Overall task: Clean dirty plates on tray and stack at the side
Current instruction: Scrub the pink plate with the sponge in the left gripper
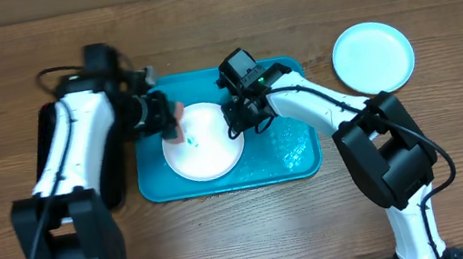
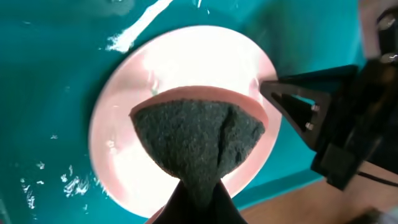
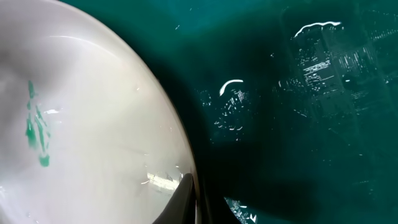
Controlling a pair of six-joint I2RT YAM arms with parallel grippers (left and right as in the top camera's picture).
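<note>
1. Tray (image 1: 303,166): turquoise, lying in the middle of the wooden table (image 1: 257,236). Droplets show on its bare right part.
2. White plate (image 1: 212,155): flat in the left half of the tray, between the two grippers.
3. Green smudge (image 3: 36,127): a short streak on the white plate's inner face, toward the side where the sponge sits.
4. Left gripper (image 1: 166,119): clenched on a sponge (image 2: 199,137), which has a dark scouring face and a pink backing. The sponge is over the plate's left edge; whether it presses on the surface cannot be told.
5. Right gripper (image 1: 238,121): at the plate's right rim, fingers (image 3: 186,198) drawn together. In the right wrist view the rim runs in between the tips, so it appears to pinch the plate.
6. Light blue plate (image 1: 373,56): alone on the bare table at the far right, well apart from the tray.
7. Black tray (image 1: 115,174): just beside the turquoise tray's left edge, partly hidden under the left arm.
</note>
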